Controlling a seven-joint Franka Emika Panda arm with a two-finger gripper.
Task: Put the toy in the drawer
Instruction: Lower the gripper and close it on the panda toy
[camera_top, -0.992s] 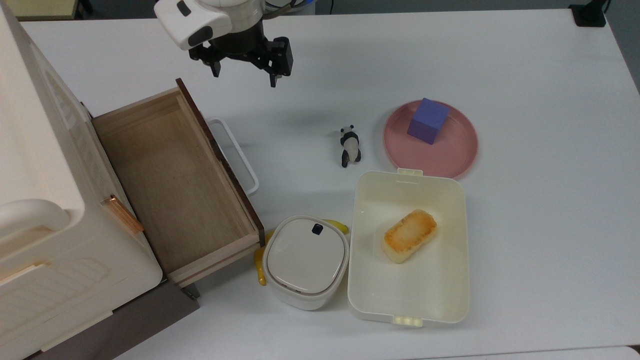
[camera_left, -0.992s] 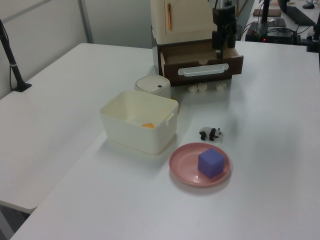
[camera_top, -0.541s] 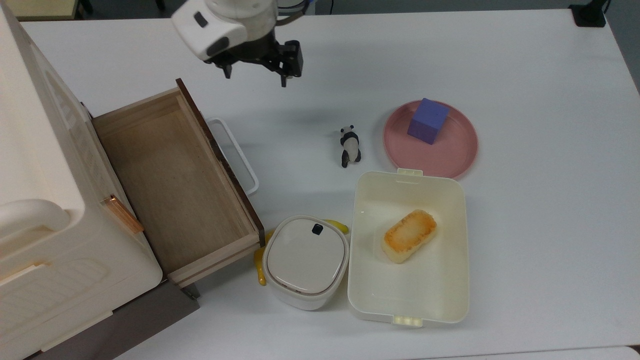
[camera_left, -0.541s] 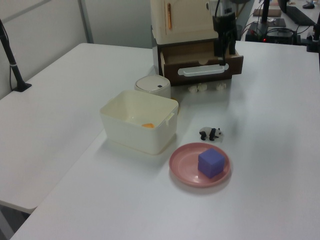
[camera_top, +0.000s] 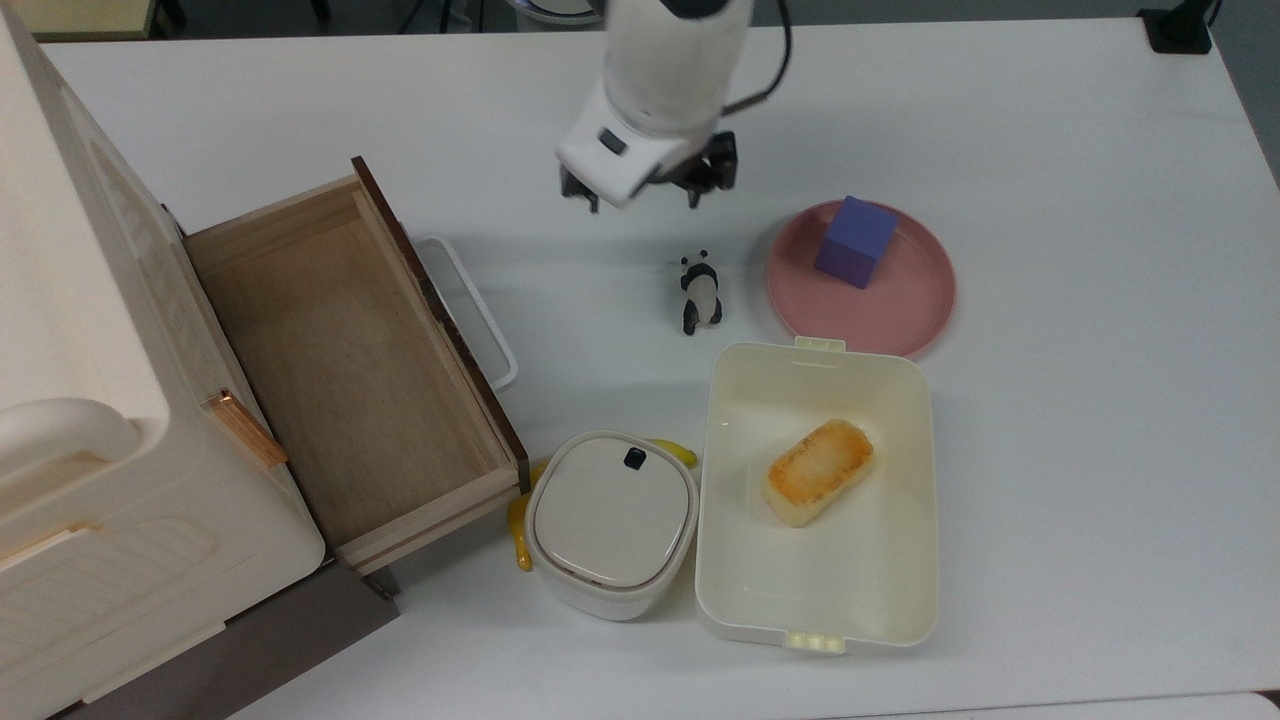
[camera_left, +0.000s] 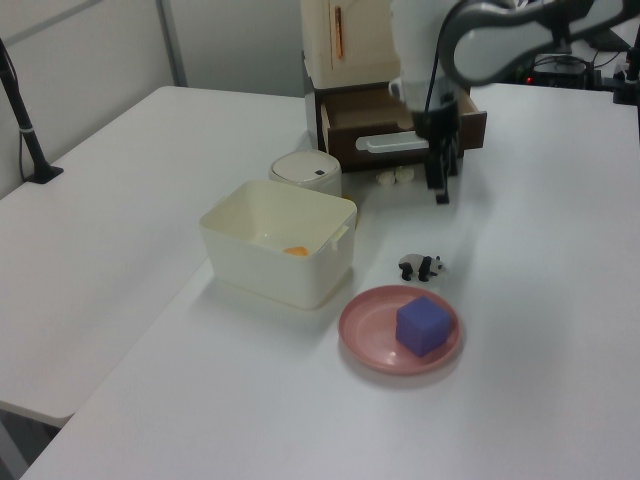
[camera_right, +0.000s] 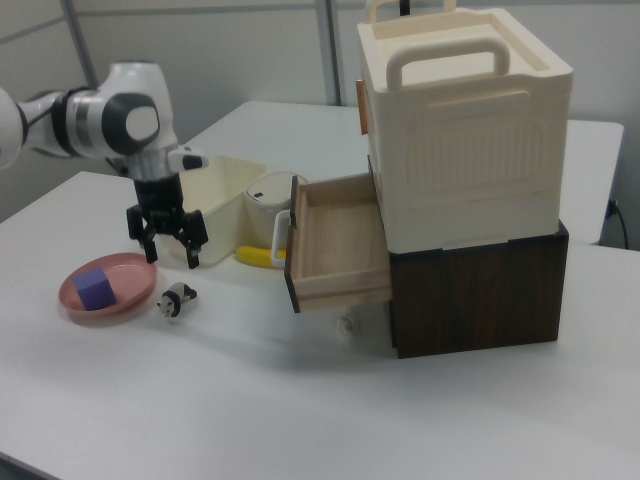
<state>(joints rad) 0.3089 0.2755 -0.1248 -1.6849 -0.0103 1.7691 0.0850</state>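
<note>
Approach to the toy (camera_top: 700, 291): the jaws (camera_top: 643, 194) hang spread wide and empty above the worktop (camera_top: 1050, 420), the toy standing on its four legs just beyond and below them, apart from the pink plate (camera_top: 905, 318). Best practice, judged: centre over the white body, descend straight, close gently. The drawer (camera_top: 340, 370) stands open.

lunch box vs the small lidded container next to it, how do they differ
The cream rectangular lunch box is open, showing a browned toast-like piece inside; the cream rounded-square container is closed under a lid with a small dark mark. The lunch box is clearly larger. A yellow banana pokes out from beneath the container; nothing shows beneath the lunch box. Both are cream plastic, side by side on the white table.
</note>
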